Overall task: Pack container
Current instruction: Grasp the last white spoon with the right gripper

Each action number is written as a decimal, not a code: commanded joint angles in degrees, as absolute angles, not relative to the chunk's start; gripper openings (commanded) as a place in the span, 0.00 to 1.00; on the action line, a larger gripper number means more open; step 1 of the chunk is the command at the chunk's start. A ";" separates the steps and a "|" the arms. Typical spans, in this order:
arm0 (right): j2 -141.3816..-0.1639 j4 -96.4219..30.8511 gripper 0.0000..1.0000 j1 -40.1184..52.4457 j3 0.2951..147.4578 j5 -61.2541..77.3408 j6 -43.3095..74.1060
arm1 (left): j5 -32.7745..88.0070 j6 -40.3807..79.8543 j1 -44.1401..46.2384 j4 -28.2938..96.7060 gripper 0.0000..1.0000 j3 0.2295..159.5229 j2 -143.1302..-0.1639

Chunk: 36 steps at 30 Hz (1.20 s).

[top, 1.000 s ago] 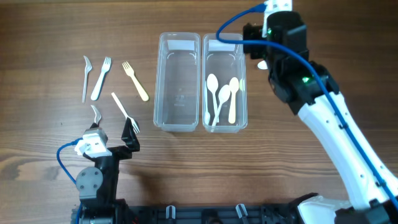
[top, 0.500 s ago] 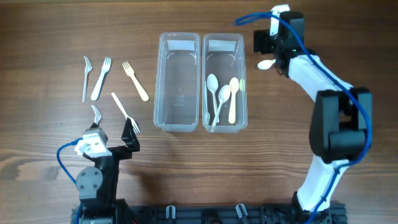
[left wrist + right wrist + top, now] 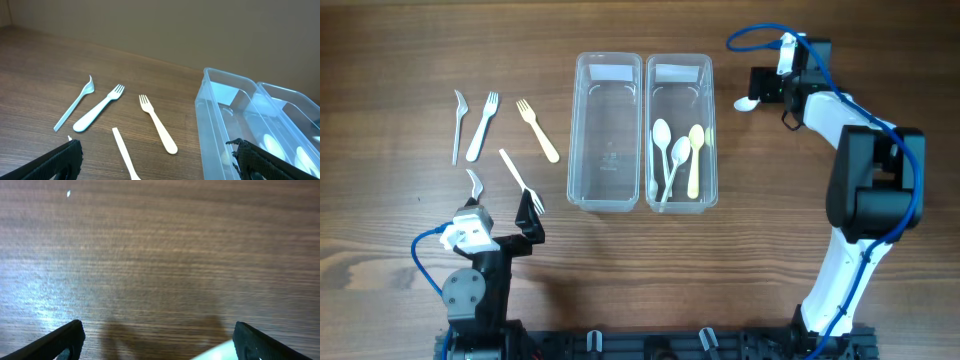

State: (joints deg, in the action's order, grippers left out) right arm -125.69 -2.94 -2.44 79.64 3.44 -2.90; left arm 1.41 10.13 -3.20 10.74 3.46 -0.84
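Since the earlier overhead frames, the right arm has been swung off the containers and folded back toward the far right. The right gripper [image 3: 765,85] is now set low, just beside a loose spoon [image 3: 747,103] that lies on the table [image 3: 420,60] outside the right container [image 3: 712,150]. Nothing else has been shifted.

Nearest the base, the left gripper [image 3: 157,157] is held raised with its jaws spread wide and empty, pointed across the forks [image 3: 482,125] toward the containers. It is judged to be parked out of the way while the other arm works. Five forks are scattered on the wood, apart from the left container [image 3: 574,130], which holds nothing. Sorting by kind is suggested: three spoons [image 3: 678,160] lie together in the right container, so the empty one is presumably reserved for forks.

Farthest off, the right forearm is stretched toward the rear of the table, with the wrist turned leftward. In the wrist view the jaws are seen spread with nothing pinched, and a sliver of white spoon shows at the lower edge between them. Picking up that spoon is judged to be the step in hand.
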 commanded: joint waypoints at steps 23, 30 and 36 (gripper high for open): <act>-128.27 -37.56 0.84 -2.13 79.81 3.51 3.05 | 1.87 9.23 -3.66 10.72 1.00 3.20 -0.49; -128.27 -44.51 0.81 -2.13 79.81 5.74 4.62 | 1.87 9.21 -3.66 10.72 1.00 3.20 -0.49; -127.20 -41.28 0.89 -2.13 79.81 15.09 8.99 | 1.89 9.21 -3.66 10.72 1.00 3.20 -0.49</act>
State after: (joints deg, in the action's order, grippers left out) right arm -121.67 -41.50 -2.79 84.51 4.43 5.15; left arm 1.41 10.13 -3.20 10.74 3.46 -0.84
